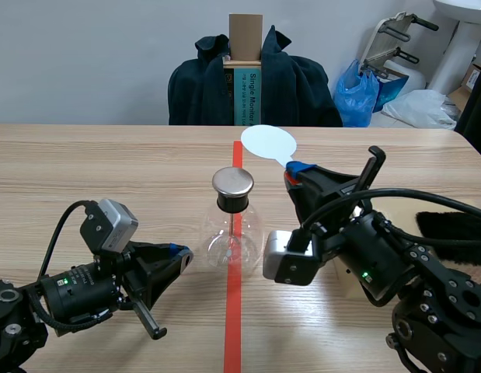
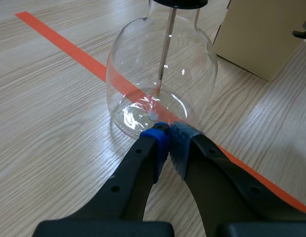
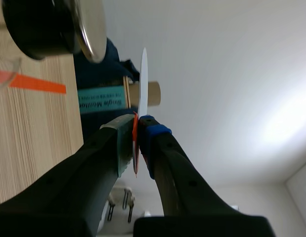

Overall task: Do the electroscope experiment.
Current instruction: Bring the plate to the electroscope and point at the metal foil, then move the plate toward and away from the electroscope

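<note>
Right gripper (image 1: 296,172) clamps the white paddle (image 1: 268,143), disc just beyond the cap (image 1: 233,183) of the flask (image 1: 232,233); left gripper (image 2: 168,136) closed, empty, at flask base.

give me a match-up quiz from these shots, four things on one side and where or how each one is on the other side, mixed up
Things
1. white paddle
2. left gripper
3. glass flask
4. metal disc

Places or states
A. standing on the orange-red tape line
B. sitting on top of the black stopper
C. fingers shut on nothing, low by the flask's base
D. clamped in the right gripper, raised above the table

Pairs: 1-D, 2-C, 3-A, 4-B
</note>
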`<state>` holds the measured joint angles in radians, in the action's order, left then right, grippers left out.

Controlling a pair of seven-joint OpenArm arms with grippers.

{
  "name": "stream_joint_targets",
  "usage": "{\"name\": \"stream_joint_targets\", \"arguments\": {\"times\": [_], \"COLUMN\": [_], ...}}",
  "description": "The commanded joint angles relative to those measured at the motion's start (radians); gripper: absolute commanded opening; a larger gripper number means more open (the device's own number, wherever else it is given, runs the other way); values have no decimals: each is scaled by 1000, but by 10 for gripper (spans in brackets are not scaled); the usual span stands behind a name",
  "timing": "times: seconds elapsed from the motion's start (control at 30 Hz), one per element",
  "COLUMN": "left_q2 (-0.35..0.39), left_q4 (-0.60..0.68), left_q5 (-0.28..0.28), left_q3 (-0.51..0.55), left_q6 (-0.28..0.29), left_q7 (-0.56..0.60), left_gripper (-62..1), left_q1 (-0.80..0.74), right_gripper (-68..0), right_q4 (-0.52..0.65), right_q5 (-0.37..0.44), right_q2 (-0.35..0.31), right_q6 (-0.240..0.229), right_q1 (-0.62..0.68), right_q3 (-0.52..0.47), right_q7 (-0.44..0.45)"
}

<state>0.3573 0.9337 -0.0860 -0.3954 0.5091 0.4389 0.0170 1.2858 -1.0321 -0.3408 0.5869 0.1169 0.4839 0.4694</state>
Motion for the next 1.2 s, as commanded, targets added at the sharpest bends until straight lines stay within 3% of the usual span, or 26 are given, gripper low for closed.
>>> {"name": "stream_joint_targets", "arguments": {"times": [0.0,0.17,0.47,1.17], "left_q2": [-2,-2,-2,-2], "left_q4": [14,14,14,14], "left_q5": [-10,-10,-10,-10], "left_q3": [3,3,3,3], "left_q6": [2,2,-1,-1], "left_q7": [13,13,13,13], "left_gripper": [-568,-568,-568,-569], "left_q1": [17,17,17,17], "right_gripper": [-667,-667,-667,-667], "right_q4": [28,28,28,28], "right_q5": [6,6,6,6], "right_q2": [-10,-16,-16,-16], "right_q6": [10,10,10,-13], "right_q1": [-11,0,5,5], "right_q3": [-10,-10,-10,-10], "right_q7": [35,133,204,174]}}
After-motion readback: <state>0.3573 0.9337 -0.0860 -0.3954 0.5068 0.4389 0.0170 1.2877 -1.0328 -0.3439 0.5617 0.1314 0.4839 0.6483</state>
